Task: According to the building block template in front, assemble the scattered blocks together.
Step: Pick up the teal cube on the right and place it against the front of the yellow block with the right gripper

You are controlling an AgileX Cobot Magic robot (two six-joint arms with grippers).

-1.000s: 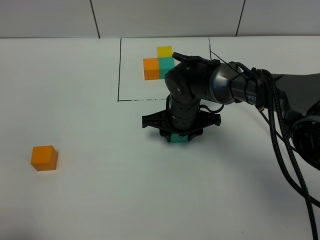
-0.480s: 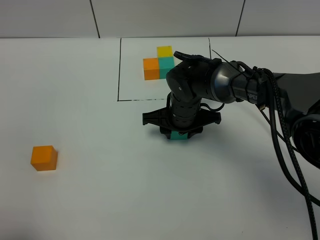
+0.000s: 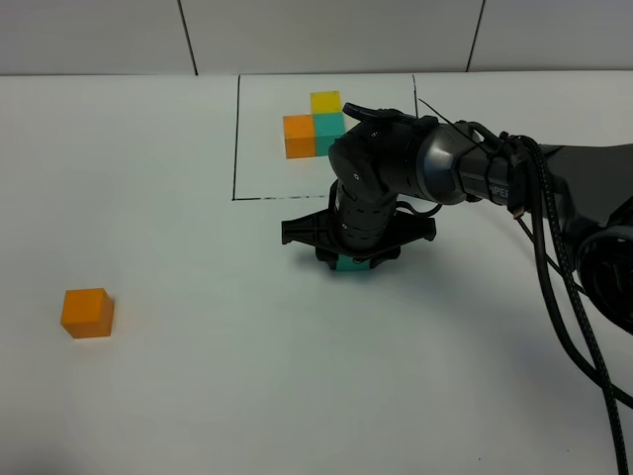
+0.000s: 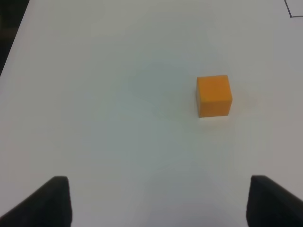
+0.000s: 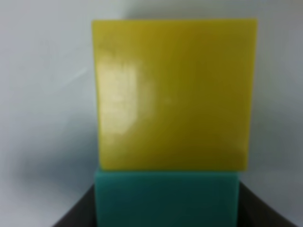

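Observation:
The building block template [image 3: 259,148] is a black-lined rectangle at the back holding an orange cube [image 3: 299,136], a teal cube [image 3: 331,127] and a yellow cube [image 3: 325,101]. My right gripper [image 3: 348,259] points down just in front of the frame, shut on the loose teal cube [image 3: 348,266]. In the right wrist view the teal cube [image 5: 165,198] sits between my fingers [image 5: 78,215] and touches the loose yellow cube [image 5: 173,94]. The yellow cube is hidden under the arm in the high view. The loose orange cube [image 3: 87,312] lies far left, ahead of my open left gripper [image 4: 163,203], and shows in the left wrist view [image 4: 214,95].
The right arm and its black cables [image 3: 564,287] cover the right side of the white table [image 3: 198,396]. A corner of the frame line [image 4: 293,9] shows in the left wrist view. A grey panelled wall [image 3: 326,35] runs behind the table.
My right gripper has moved a little toward the template frame with the teal cube in it. The orange cube at the left has not moved.

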